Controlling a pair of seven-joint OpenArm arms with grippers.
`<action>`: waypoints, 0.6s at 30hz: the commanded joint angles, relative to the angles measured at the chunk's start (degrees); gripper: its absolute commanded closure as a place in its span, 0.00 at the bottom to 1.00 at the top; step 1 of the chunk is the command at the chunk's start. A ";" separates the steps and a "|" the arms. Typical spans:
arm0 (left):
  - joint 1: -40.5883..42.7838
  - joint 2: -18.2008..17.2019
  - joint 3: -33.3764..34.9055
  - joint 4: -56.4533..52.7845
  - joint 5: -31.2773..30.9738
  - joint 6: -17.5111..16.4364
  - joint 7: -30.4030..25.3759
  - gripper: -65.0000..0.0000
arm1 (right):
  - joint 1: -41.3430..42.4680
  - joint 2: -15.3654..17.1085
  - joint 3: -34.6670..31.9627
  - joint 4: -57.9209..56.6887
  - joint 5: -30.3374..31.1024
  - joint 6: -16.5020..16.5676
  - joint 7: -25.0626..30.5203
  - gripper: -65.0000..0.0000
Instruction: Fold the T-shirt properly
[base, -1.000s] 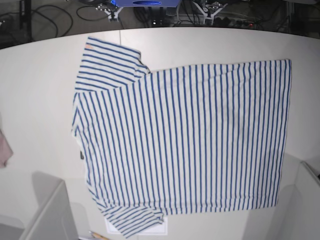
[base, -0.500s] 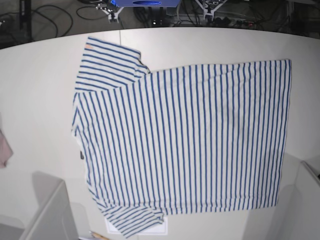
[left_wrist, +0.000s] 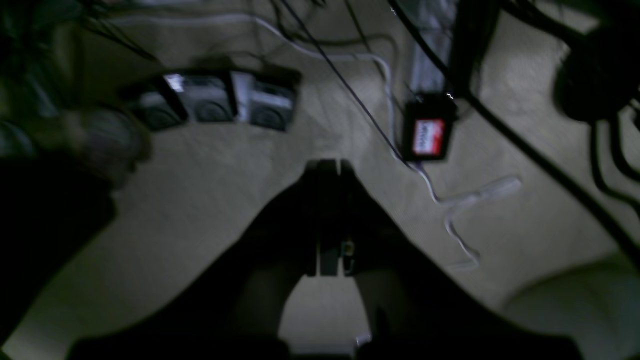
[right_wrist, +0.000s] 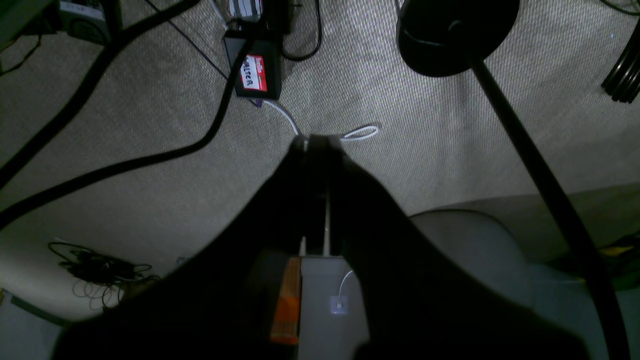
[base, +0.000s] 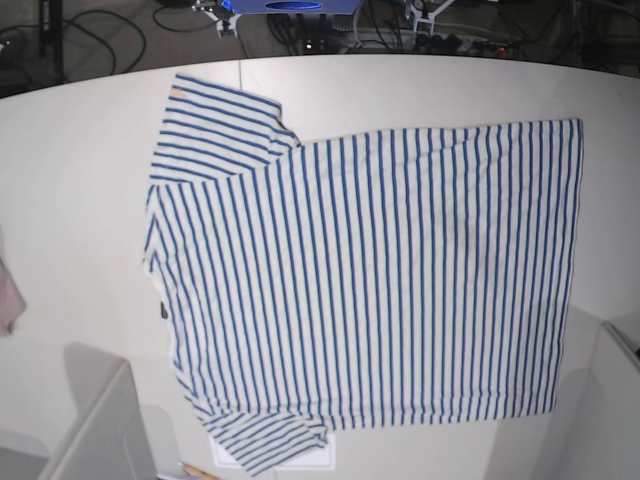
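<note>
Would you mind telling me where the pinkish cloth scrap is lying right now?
In the base view, the pinkish cloth scrap lies at the far left edge of the white table, cut off by the frame, apart from the striped T-shirt.

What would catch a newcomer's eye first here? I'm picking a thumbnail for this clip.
The blue-striped T-shirt dominates: it lies spread flat across the white table, neck toward the base view's left, unfolded. Next, a small orange mark on its far sleeve and a pinkish cloth scrap at the table's left edge. Both wrist views look down at carpet and cables, with the left hand and right hand shut and holding nothing.
</note>
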 joint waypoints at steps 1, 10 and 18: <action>1.46 -0.44 0.01 0.84 -0.23 -0.01 0.29 1.00 | -0.91 0.09 -0.08 0.07 -0.06 0.32 -0.45 1.00; 12.45 -2.81 0.01 15.17 -0.23 -0.01 0.29 1.00 | -10.14 2.55 0.01 9.47 0.03 0.41 -0.45 1.00; 23.62 -4.13 -0.16 31.00 -0.32 -0.10 0.21 1.00 | -26.84 4.93 0.54 37.69 0.38 0.14 -6.34 1.00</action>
